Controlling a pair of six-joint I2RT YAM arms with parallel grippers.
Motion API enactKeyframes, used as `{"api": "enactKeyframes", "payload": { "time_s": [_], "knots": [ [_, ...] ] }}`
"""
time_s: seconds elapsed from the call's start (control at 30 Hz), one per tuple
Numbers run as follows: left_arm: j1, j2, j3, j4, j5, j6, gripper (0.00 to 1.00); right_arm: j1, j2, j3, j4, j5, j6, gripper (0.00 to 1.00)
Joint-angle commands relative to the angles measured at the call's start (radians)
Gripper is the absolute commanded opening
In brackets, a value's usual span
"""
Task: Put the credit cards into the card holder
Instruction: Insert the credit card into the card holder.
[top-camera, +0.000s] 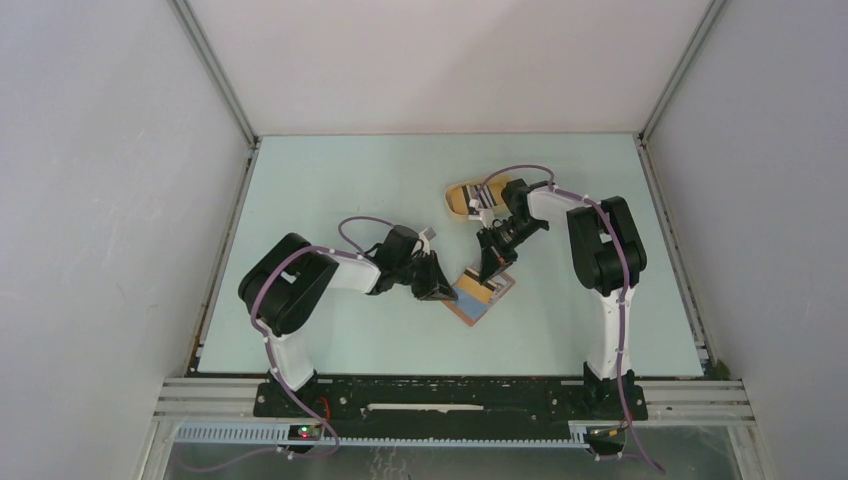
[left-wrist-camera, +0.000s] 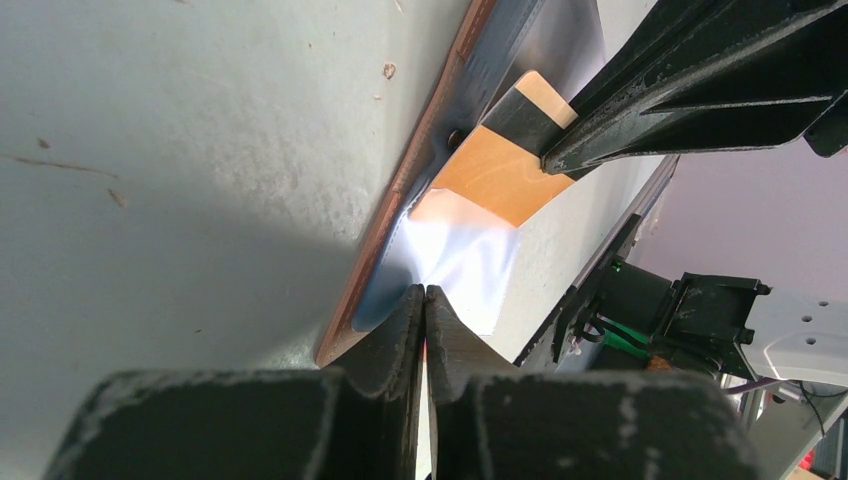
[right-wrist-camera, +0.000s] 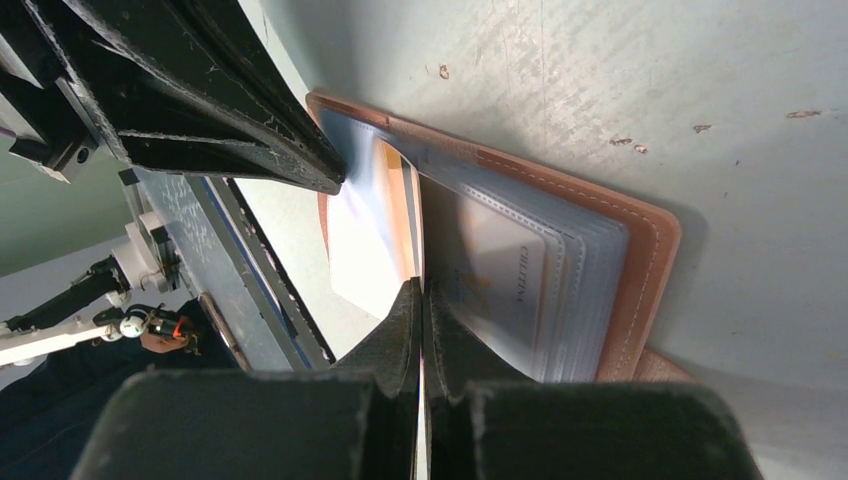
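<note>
The card holder (right-wrist-camera: 650, 250) is laid open on the table (top-camera: 330, 190), near the middle and just toward the near edge, with a gripper at each side of it. The left gripper (left-wrist-camera: 425, 297) is clenched on what appears to be the edge of a clear sleeve (left-wrist-camera: 460, 250), so that one pocket is held apart from the stack. The right gripper (right-wrist-camera: 421, 292) is closed on an orange card (left-wrist-camera: 495, 170) with a dark stripe, whose leading corner is placed at that pocket's mouth. The step in hand is judged to be the insertion. It is best done with the card kept flat and in line with the sleeve, slid in slowly along the pocket. The sleeve should be kept taut by the left fingers until the card is well seated, and only then should either grip be released; a tilted card could catch on the stitched edge or slip between two sleeves. In the stacked sleeves on the right half a pale printed insert is seen. In the yellow tray (top-camera: 452, 197), far and right of centre, at least one striped card (top-camera: 480, 199) is left to be moved; the rest is hidden by the right arm.
</note>
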Motion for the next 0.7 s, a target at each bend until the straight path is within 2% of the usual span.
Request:
{"api": "enactKeyframes", "payload": {
  "time_s": [0.0,0.4,0.67],
  "knots": [
    [-0.003,0.019,-0.014,-0.132,-0.073,0.060,0.09,0.009,-0.012,-0.011,0.051,0.056,-0.005,0.00],
    [-0.002,0.023,-0.007,-0.133,-0.067,0.060,0.10,0.009,-0.035,-0.033,0.015,0.017,-0.042,0.00],
    [-0.002,0.018,-0.001,-0.142,-0.070,0.060,0.11,0.011,-0.045,-0.034,-0.003,0.019,-0.058,0.08]
  ]
}}
